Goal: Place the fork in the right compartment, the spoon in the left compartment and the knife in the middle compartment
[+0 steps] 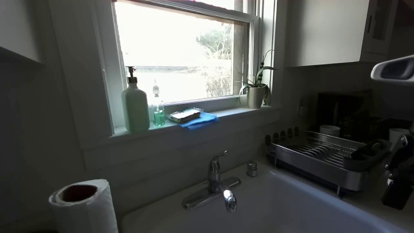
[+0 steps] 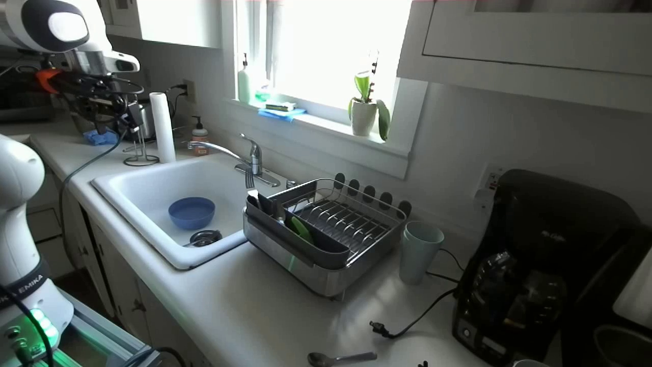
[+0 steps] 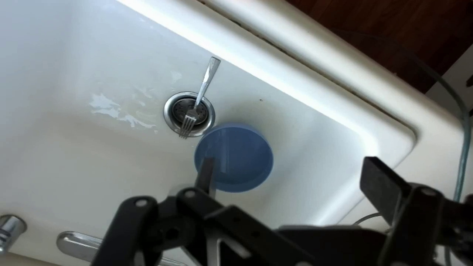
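In the dim kitchen, the pincer hangs spread and empty near the sink, where the adjacent bowl could obstruct a grasp on the fork across the drain. Utensils in the rack could snag it; the spoon lies on the counter.

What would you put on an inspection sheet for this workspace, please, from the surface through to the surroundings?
Surface: white counter around an inset sink.
Job's things: a fork across the drain; a second fork tines-up in the caddy; spoon on the counter; knife not made out.
Clutter: bowl in the sink, cups beside the rack.
Gripper: open, holding nothing.
Cables: loose plug near the coffee maker; a cable by the sink's corner.
Surroundings: window, with bottles and a potted plant on its sill.
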Motion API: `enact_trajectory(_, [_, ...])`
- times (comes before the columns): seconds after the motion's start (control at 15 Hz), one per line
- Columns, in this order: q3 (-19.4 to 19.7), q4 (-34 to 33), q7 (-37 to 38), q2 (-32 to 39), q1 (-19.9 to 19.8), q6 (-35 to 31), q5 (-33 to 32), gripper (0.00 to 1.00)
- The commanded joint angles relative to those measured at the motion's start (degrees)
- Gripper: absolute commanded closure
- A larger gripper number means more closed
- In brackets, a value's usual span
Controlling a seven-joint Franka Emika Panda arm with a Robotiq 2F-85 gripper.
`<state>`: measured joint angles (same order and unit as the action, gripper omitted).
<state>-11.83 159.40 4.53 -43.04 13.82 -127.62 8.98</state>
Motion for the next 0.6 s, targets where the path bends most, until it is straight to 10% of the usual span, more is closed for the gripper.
enact_trajectory(0.0, [3.4,-0.1,1.6,-0.8,-5.6,2.2,-2.5,0.0])
enact_trajectory(0.53, [13.0,-0.3,-0.8,0.4,-19.1,0.2,-6.9,0.0])
